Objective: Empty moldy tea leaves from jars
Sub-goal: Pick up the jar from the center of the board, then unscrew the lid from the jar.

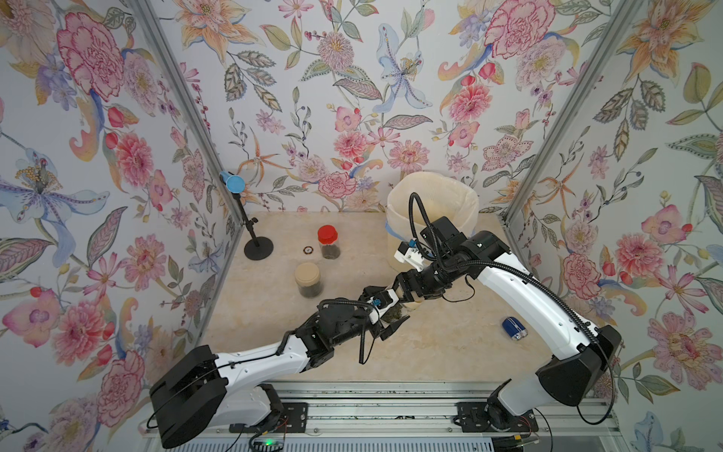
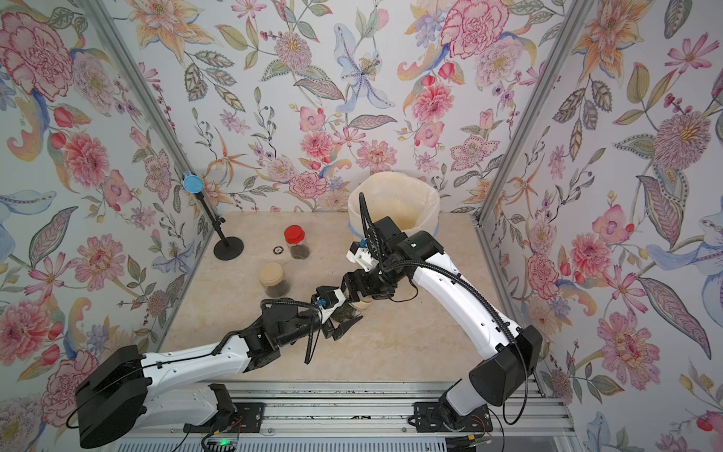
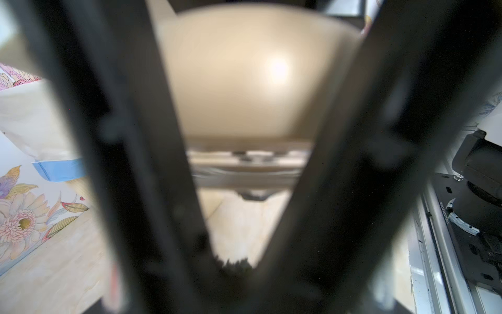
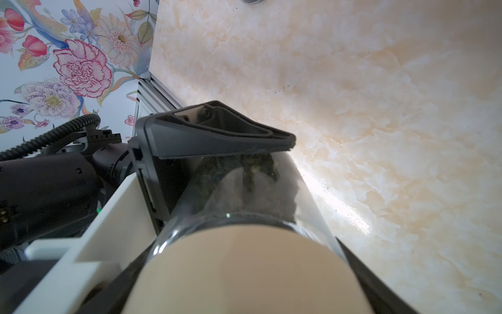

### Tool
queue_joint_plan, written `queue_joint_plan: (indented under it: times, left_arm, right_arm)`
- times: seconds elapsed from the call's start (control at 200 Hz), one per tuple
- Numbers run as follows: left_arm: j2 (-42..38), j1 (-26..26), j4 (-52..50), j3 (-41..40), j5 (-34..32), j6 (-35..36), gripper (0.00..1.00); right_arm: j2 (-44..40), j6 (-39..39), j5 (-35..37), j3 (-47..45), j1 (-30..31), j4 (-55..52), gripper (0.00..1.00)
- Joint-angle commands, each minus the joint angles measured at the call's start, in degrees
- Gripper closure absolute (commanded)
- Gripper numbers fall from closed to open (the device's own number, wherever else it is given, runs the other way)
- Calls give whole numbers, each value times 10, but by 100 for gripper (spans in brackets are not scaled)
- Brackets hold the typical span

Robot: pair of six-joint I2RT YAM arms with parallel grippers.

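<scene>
A clear jar (image 1: 397, 312) (image 2: 348, 313) with a beige lid (image 1: 411, 304) is held tilted in the air above the table's middle, between both arms. My right gripper (image 1: 405, 298) (image 4: 244, 285) is shut on the lid (image 4: 244, 271). My left gripper (image 1: 394, 320) (image 2: 346, 321) is shut on the glass body, one finger (image 4: 217, 136) flat on the glass. Dark tea leaves (image 4: 252, 165) (image 3: 235, 265) lie heaped inside, at the base end. A second beige-lidded jar (image 1: 309, 280) and a red-capped jar (image 1: 328, 242) stand upright at the left rear, both holding tea leaves.
A cream ribbed bin (image 1: 432, 207) with a white liner stands at the back right, behind my right wrist. A blue object (image 1: 514, 328) lies on the right. A black stand (image 1: 258, 248) with a blue disc stands at the back left, a small ring (image 1: 308, 249) next to it.
</scene>
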Motion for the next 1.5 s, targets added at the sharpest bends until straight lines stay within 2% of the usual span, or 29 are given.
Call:
queue_joint_plan:
  times: [0.0,0.12,0.2,0.305,0.53,1.396,1.496]
  left_arm:
    - [-9,-3,16,4,1,11,21]
    - [-17,-5,38,-11,-3,11,28]
    - [-21,-4,44,-17,-4,14,33]
    - [-19,-4,46,-19,-1,16,37]
    - [-21,-4,58,-26,5,14,38]
    - [-43,-3,49,-42,5,14,38]
    - [-43,-3,51,-42,6,12,38]
  right_arm:
    - [-21,5,-22,-1,0,3,46]
    - [-19,5,-24,-3,1,3,42]
    - [-21,8,-34,-4,-15,4,25]
    - [-24,16,-55,-3,-18,4,11]
    - [-24,40,-101,2,-30,4,0]
    - [-15,36,-44,8,-30,-27,0]
    - [-13,34,-40,7,-25,-28,10]
